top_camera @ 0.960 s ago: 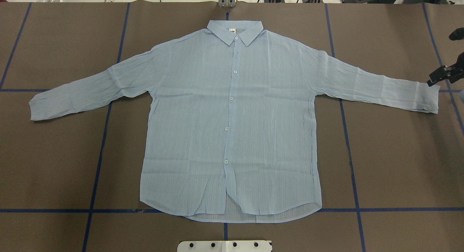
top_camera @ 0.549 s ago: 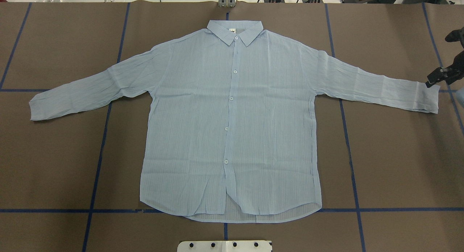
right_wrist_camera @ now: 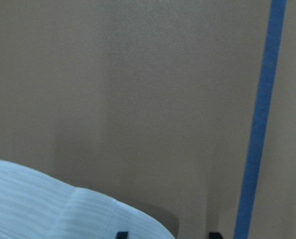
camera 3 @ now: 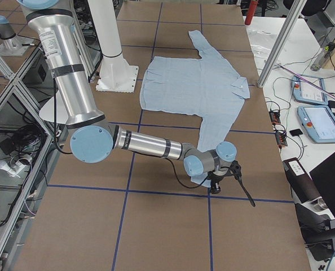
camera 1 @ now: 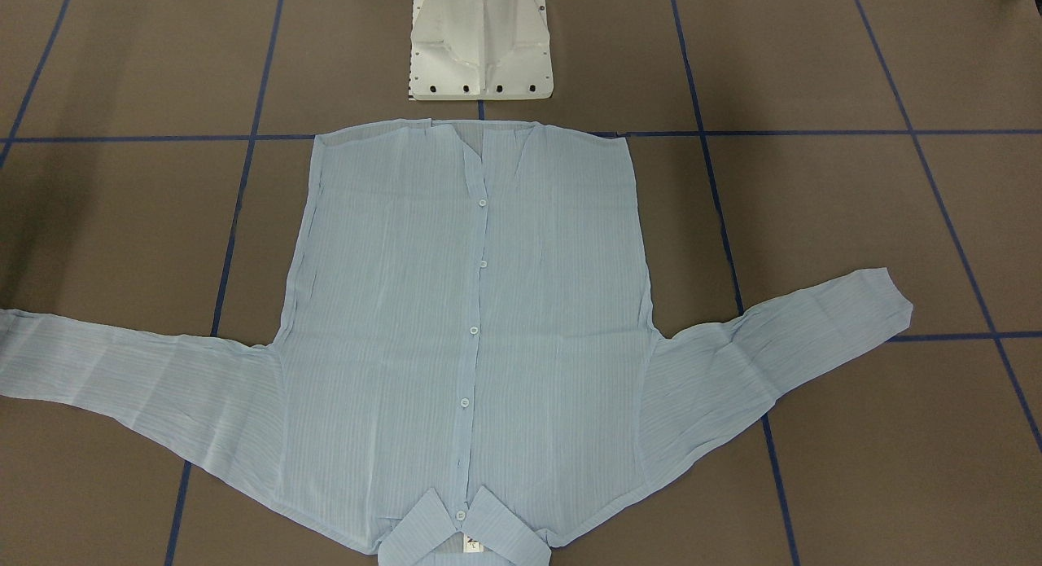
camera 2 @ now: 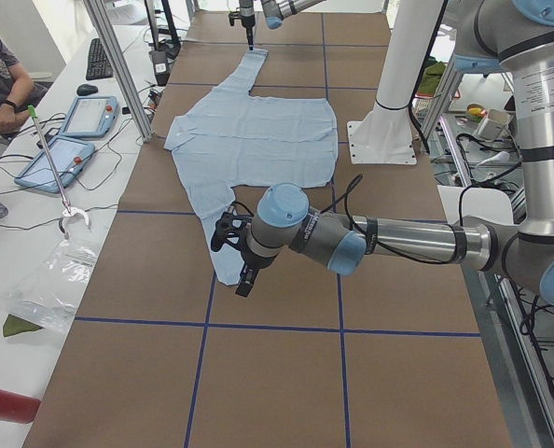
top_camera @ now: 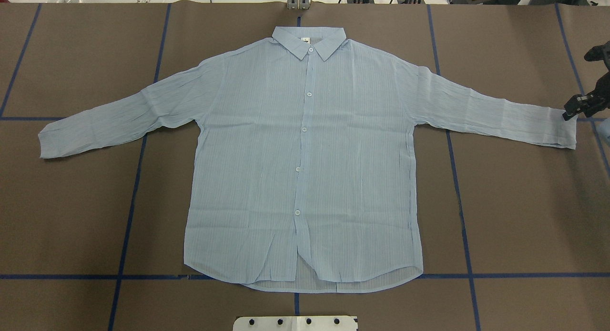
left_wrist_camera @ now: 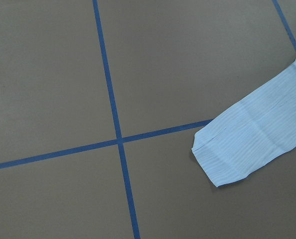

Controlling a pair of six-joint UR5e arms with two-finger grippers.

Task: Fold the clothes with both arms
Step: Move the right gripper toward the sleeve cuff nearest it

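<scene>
The light-blue striped shirt [top_camera: 305, 169] lies flat and buttoned, front up, both sleeves spread, collar [top_camera: 309, 40] on the far side from the base. My right gripper [top_camera: 568, 115] sits at the far corner of the right sleeve's cuff [top_camera: 562, 131]. In the right wrist view its two fingertips [right_wrist_camera: 121, 234] stand apart, open, with the cuff's edge [right_wrist_camera: 63, 214] just beside them. My left gripper [camera 2: 241, 271] shows only in the exterior left view, above the left cuff [left_wrist_camera: 232, 154]; it is open.
The brown table cover [top_camera: 524, 202] carries a grid of blue tape lines [left_wrist_camera: 119, 141]. The white pedestal base [camera 1: 480, 45] stands just behind the shirt's hem. A person [camera 2: 2, 84] sits at the side bench with tablets [camera 2: 86, 117] and metal frame posts [camera 2: 118, 65].
My right gripper has come down and slightly nearer, onto the corner of the right cuff. The shirt has not moved.
</scene>
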